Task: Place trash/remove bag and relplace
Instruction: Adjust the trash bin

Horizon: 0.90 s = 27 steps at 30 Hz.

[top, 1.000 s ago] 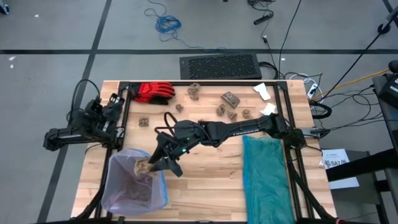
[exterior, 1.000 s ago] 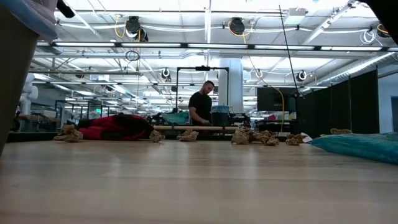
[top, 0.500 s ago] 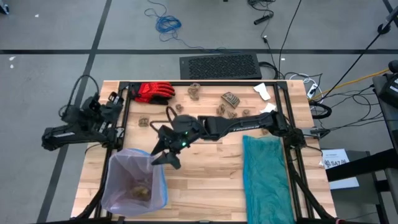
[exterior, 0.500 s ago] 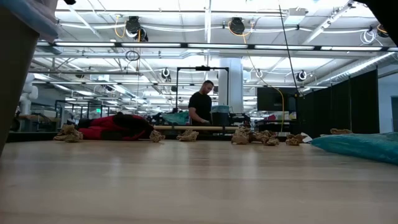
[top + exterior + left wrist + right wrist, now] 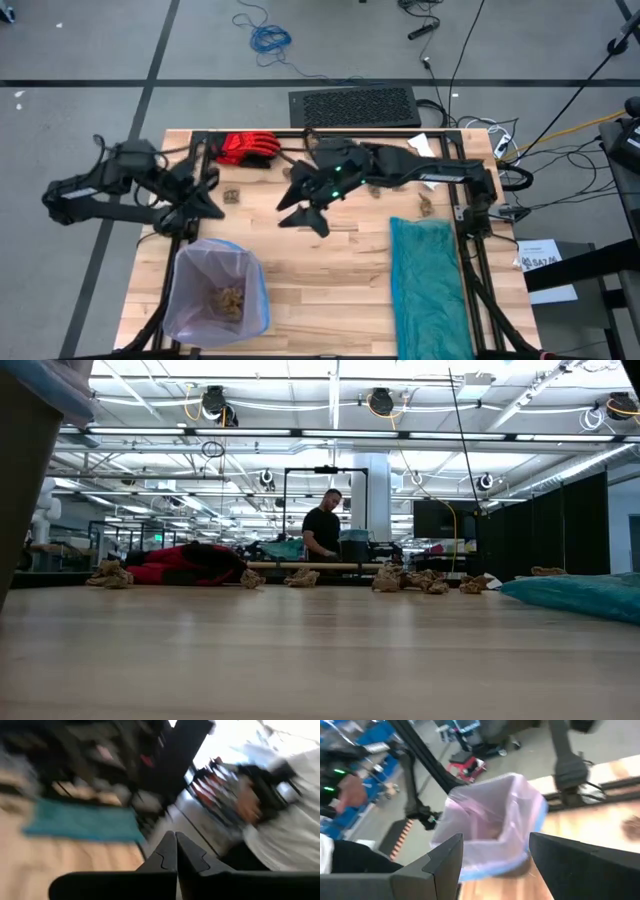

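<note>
one bin [image 5: 215, 293] at your near-left table corner, lined with one pale pink bag [image 5: 190, 270]; a clump of brown paper lumps [image 5: 230, 299] lies at its bottom. on the table [image 5: 320, 280] i count four more brown lumps in the high view: one [image 5: 232, 196] beside the left arm, one [image 5: 313, 146] near the far edge, one [image 5: 425, 207] by the teal bag, and one i cannot place well under the right arm. two white scraps [image 5: 420, 146] at the far right. one red glove [image 5: 248, 148], one teal bag [image 5: 432, 285].

your right gripper [image 5: 300, 212] hangs over mid-table, well apart from the bin, jaws spread wide, holding nothing. your left gripper [image 5: 208, 192] sits at the left edge, arm stretched inward, jaws closed and empty.
</note>
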### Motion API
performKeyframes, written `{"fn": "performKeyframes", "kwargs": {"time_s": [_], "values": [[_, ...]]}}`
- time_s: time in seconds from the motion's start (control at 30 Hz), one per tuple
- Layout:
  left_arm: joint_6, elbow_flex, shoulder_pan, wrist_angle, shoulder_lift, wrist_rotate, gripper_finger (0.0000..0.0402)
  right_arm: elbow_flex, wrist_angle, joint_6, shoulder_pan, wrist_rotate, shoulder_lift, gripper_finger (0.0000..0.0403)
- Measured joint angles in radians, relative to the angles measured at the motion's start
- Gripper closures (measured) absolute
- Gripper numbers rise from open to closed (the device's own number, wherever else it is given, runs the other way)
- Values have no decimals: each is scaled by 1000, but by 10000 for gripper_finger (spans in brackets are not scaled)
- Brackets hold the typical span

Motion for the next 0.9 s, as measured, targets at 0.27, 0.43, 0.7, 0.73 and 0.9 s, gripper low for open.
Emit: {"fn": "performKeyframes", "kwargs": {"time_s": [0.27, 0.43, 0.7, 0.73, 0.9], "values": [[-9, 165, -194, -409, 181, 59, 402, 0, -175, -59, 1, 113, -91, 181], [-52, 166, -329, -471, 280, 30, 402, -1, -251, -61, 0, 161, -140, 181], [-70, 166, -433, -466, 443, -160, 402, -1, -347, -79, -2, 237, -200, 181], [-76, 166, -436, -467, 464, -180, 402, -1, -357, -78, -4, 247, -206, 181], [-109, 166, -451, -468, 545, -273, 402, -1, -400, -78, -12, 259, -224, 181]]}}
